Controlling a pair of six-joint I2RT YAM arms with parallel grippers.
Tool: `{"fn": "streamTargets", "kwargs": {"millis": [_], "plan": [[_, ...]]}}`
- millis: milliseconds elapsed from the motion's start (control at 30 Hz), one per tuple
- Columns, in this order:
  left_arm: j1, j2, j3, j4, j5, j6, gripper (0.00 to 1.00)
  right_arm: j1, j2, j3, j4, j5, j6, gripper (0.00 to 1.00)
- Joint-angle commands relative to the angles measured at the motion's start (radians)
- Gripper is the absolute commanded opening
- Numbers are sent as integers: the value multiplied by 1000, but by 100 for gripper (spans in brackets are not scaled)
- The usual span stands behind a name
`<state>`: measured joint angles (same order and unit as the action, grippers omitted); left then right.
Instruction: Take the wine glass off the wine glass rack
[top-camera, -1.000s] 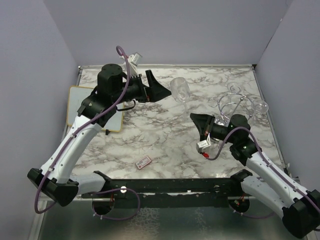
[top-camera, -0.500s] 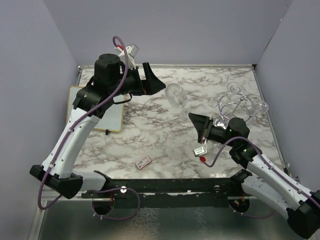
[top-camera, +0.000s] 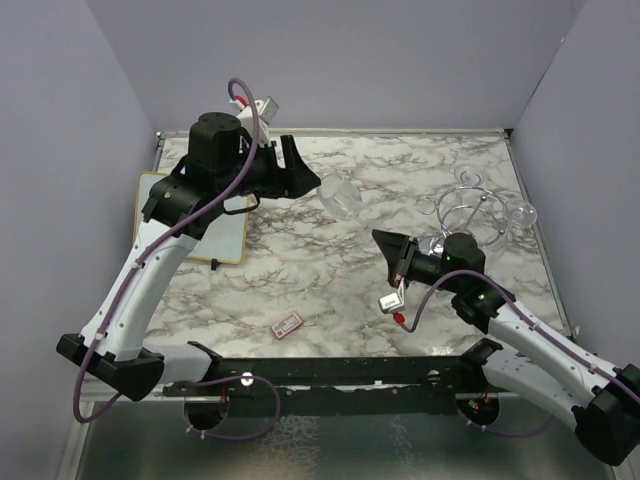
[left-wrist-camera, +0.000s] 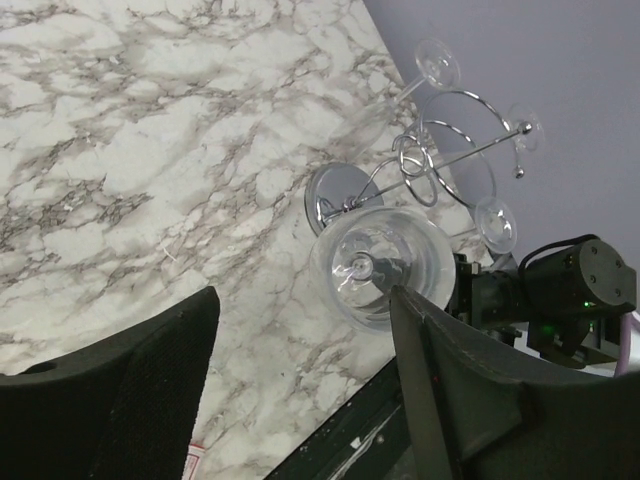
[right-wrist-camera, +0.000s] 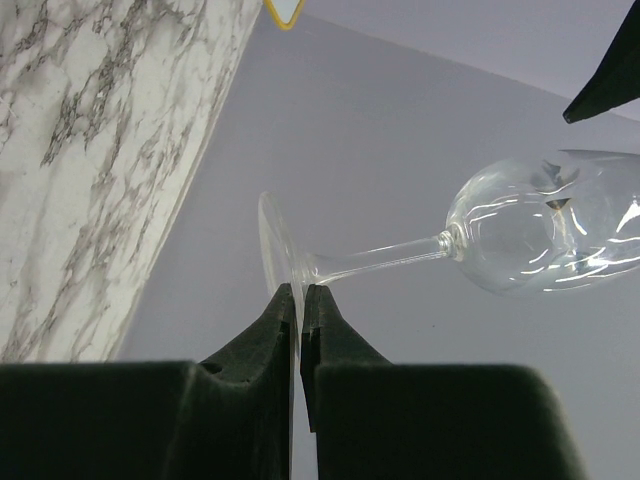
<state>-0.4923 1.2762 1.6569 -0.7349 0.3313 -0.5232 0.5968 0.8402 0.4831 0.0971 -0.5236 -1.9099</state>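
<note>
My right gripper (top-camera: 388, 246) is shut on the round foot of a clear wine glass (top-camera: 338, 195) and holds it sideways above the marble table. In the right wrist view the foot's edge is pinched between the fingers (right-wrist-camera: 283, 318), and the stem leads to the bowl (right-wrist-camera: 540, 238). My left gripper (top-camera: 305, 172) is open with its jaws wide, just left of the bowl and not touching it. In the left wrist view the bowl (left-wrist-camera: 380, 265) sits beyond the gap (left-wrist-camera: 300, 300). The chrome wine glass rack (top-camera: 462, 205) stands at the right and holds more glasses (left-wrist-camera: 437, 62).
A framed whiteboard (top-camera: 190, 215) lies at the table's left edge under the left arm. A small red-and-white card (top-camera: 288, 323) lies near the front. Another glass (top-camera: 520, 212) hangs at the rack's right side. Grey walls close in the back and both sides.
My right gripper has barely moved and still holds the glass. My left gripper has drawn back to the left and stayed open beside the bowl.
</note>
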Motion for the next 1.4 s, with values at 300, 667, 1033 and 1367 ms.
{"fn": "streamTargets", "kwargs": {"millis": [300, 667, 1033, 1367], "plan": [[0, 67, 31, -139, 73, 138, 54, 50, 39, 24, 55, 70, -95, 1], [0, 48, -68, -174, 109, 173, 29, 114, 69, 20, 31, 92, -127, 1], [0, 15, -116, -181, 69, 154, 0, 143, 89, 31, -7, 100, -89, 17], [3, 66, -16, -197, -208, 104, 0, 143, 81, 90, -106, 101, 86, 100]]}}
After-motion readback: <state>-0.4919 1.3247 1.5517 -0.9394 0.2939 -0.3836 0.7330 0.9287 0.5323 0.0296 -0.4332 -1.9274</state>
